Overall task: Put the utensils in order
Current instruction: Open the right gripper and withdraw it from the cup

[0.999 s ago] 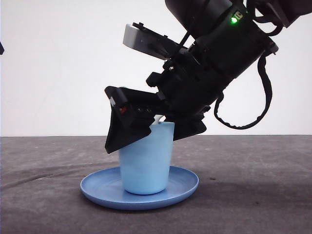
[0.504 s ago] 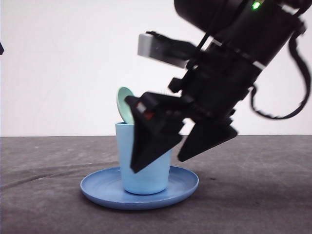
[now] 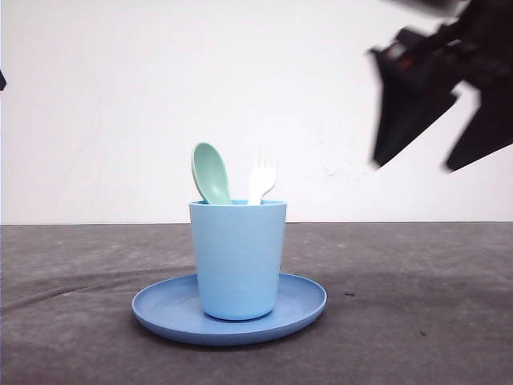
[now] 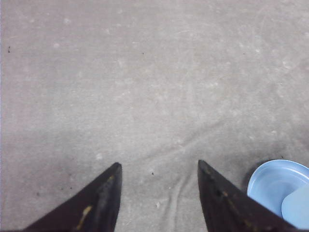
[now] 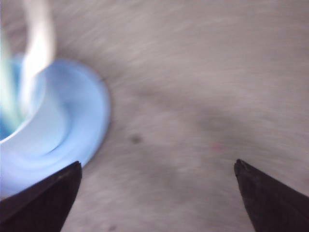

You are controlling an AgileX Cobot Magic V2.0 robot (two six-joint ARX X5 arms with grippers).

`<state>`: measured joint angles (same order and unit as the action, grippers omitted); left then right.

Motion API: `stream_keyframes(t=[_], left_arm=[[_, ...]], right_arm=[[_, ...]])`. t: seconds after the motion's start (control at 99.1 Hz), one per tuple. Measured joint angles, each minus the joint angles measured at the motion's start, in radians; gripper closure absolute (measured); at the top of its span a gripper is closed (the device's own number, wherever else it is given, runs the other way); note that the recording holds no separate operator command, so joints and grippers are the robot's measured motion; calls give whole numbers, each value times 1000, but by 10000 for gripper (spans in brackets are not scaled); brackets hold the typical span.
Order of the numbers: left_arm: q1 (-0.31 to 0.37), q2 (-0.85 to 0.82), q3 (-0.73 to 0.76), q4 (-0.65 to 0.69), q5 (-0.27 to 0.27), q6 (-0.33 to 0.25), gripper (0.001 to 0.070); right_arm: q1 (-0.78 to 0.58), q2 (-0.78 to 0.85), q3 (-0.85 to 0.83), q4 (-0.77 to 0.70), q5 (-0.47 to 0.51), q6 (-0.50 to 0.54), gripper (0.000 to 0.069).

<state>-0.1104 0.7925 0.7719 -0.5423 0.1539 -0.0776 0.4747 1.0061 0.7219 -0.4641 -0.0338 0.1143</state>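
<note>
The mint-green spoon (image 3: pixel 210 172) and the white fork (image 3: pixel 262 175) stand upright side by side in the light blue cup (image 3: pixel 238 258), bowl and tines poking above its rim. The cup sits on the round blue plate (image 3: pixel 300 306). My right gripper (image 3: pixel 413 166) hangs high at the upper right, well away from the cup, open and empty; its wrist view shows a blurred plate (image 5: pixel 84 121), cup (image 5: pixel 24 130) and fork (image 5: pixel 36 46) off to one side. My left gripper (image 4: pixel 159 166) is open over bare cloth, with the plate (image 4: pixel 270 181) beside one finger.
A grey cloth-covered table (image 3: pixel 417 305) spreads around the plate, with a white wall behind. The cloth has faint wrinkles (image 4: pixel 183 145) ahead of the left fingers.
My right gripper has pulled up and to the right, away from the cup. The fork now stands in the cup beside the spoon. The left arm has stayed still.
</note>
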Motion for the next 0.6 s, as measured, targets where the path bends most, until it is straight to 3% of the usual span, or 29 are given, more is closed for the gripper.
stream_keyframes(t=[0.282, 0.595], left_arm=[[0, 0, 0, 0, 0, 7, 413], [0, 0, 0, 0, 0, 11, 413]], right_arm=[[-302, -53, 33, -118, -95, 18, 55], [-369, -54, 66, -204, -74, -16, 55]])
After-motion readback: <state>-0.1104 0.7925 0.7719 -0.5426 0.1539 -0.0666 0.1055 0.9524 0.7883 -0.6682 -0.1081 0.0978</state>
